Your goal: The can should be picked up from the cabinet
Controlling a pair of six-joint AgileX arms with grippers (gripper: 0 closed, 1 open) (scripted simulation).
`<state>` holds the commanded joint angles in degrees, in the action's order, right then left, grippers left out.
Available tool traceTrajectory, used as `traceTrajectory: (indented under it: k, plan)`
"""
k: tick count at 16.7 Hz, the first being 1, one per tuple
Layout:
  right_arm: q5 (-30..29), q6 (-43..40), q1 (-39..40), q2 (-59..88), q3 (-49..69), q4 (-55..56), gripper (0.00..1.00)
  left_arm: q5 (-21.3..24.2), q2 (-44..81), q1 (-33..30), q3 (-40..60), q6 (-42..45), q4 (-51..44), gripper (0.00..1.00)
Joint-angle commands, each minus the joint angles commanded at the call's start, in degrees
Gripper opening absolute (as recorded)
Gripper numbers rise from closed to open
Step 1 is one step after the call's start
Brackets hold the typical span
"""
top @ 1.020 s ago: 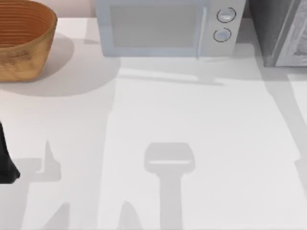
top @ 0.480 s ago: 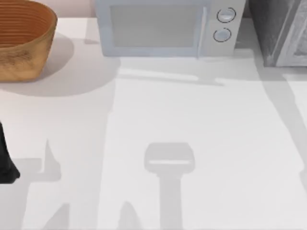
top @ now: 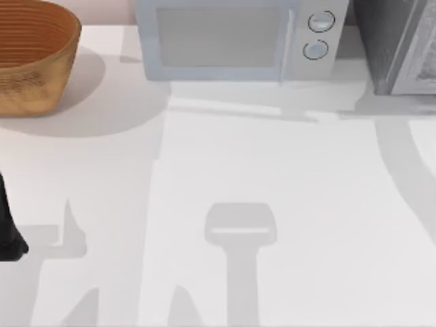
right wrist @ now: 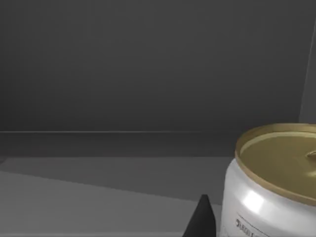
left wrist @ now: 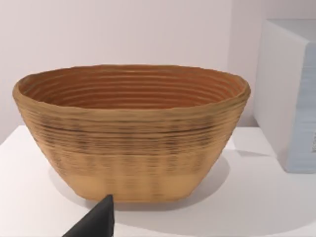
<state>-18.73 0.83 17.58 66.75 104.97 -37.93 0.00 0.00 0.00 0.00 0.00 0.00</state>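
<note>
— What's on my table (top: 272, 170) besides the job?
— A woven basket (top: 30, 54) at the far left corner, upright.
— And beside it?
— A microwave (top: 238, 37) along the back, door shut, two round knobs (top: 321, 22) stacked on its right side.

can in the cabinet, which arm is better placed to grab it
Right. Its wrist view already looks into the dark cabinet, with the can standing close beside one finger of the right hand. The left arm sits at the table's left edge, facing the basket, away from the cabinet.
</note>
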Motion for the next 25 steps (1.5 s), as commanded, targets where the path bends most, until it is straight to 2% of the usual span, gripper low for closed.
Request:
traceTrajectory:
  k: [7, 12, 18, 25]
  plan:
    - [-0.16, 0.08, 0.04, -0.71, -0.51, -0.39, 0.00, 0.00, 0.00, 0.00, 0.00, 0.00, 0.00, 1.00]
    - [1.42, 0.08, -1.45, -6.11, -9.47, 2.68, 0.00, 0.00, 0.00, 0.00, 0.00, 0.00, 0.00, 1.00]
    - [5.45, -0.03, -5.03, -19.93, -31.20, 10.72, 0.00, 0.00, 0.00, 0.00, 0.00, 0.00, 0.00, 1.00]
    - [11.72, -0.34, -10.81, -41.67, -65.68, 23.32, 0.00, 0.00, 0.00, 0.00, 0.00, 0.00, 0.00, 1.00]
